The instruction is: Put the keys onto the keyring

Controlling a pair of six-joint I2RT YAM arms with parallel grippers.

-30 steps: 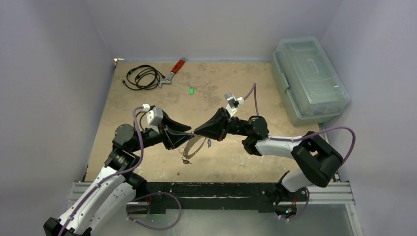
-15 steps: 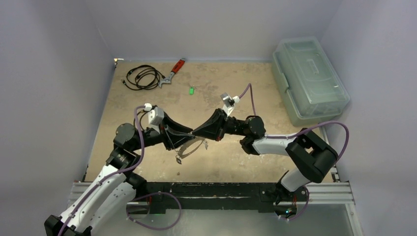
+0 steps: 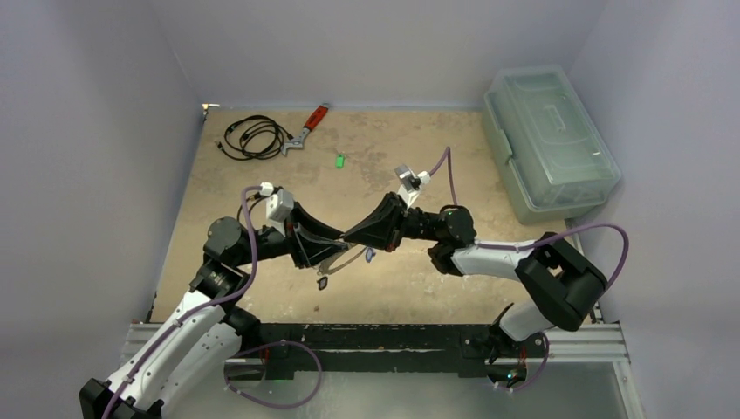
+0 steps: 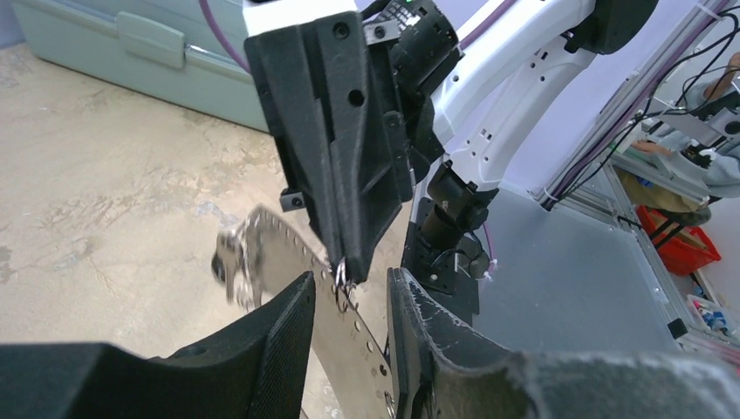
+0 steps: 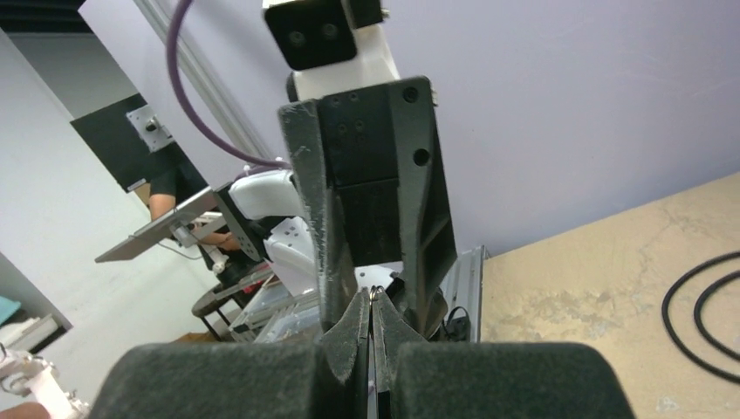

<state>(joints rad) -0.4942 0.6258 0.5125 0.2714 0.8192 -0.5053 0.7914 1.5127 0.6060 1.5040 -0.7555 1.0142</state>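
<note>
top view, left gripper (image 3: 334, 244): part-closed across the keyring (image 3: 346, 259), lifted clear of the table (image 3: 419, 288); probably held up to present the loop to the other arm.
top view, right gripper (image 3: 348, 236): fully closed, nose-to-nose with the left tips, right at the loop's edge.
top view, blue key (image 3: 370, 254): hanging just under the right tips.
top view, dark key (image 3: 321, 283): dangling below the left fingers from the loop's low end; looks already threaded.
top view, green key (image 3: 339, 160): flat on the table, well beyond both tools; judged not yet done.
top view, clutter: wrench (image 3: 305, 131) and cables (image 3: 253, 137) far beyond the left tool, plastic box (image 3: 550, 131) off past the right arm.
left wrist, fingers (image 4: 284, 340): partly open, perforated metal band of the keyring running up between them, at or near both pads; judged a grip, contact not fully clear.
left wrist, right gripper: down from above and ahead, tip meeting the band just ahead of the fingers, tiny wire ring (image 4: 340, 279) at that tip.
left wrist, keys: blurred cluster at the band's far end, colours unreadable.
right wrist, tips: pressed together, no gap; wire ring at the very tip, looks pinched, likely for steering it onto the loop.
right wrist, left gripper: straight ahead, head-on.
right wrist, keyring: mostly hidden behind own fingers.
</note>
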